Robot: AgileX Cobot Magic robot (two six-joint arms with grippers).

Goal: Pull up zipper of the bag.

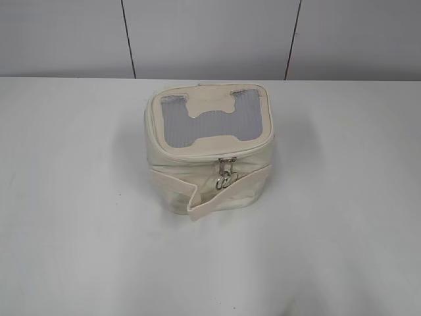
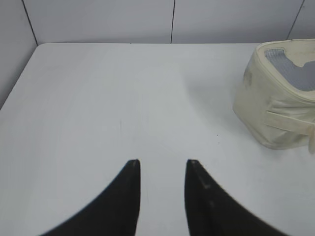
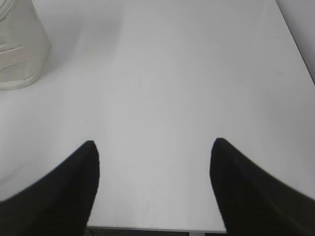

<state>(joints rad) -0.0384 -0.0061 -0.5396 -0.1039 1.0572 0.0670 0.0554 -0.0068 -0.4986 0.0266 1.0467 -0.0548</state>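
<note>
Now your small boxy cream bag (image 1: 209, 148) sits mid-table, silver zipper pull (image 1: 225, 174) at its six o'clock; no readable writing. Left gripper (image 2: 163, 167) narrowly parted, right gripper (image 3: 154, 147) wide, both empty.

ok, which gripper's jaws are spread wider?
The right gripper: its black fingers stand far apart, while the left gripper shows only a narrow gap. Both are empty.

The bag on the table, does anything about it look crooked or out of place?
Only a little. The bag stands upright and looks undamaged, but the end of its strap sticks out loose at the front instead of lying flat. The silver zipper pull dangles below the lid. Nothing has spilled.
</note>
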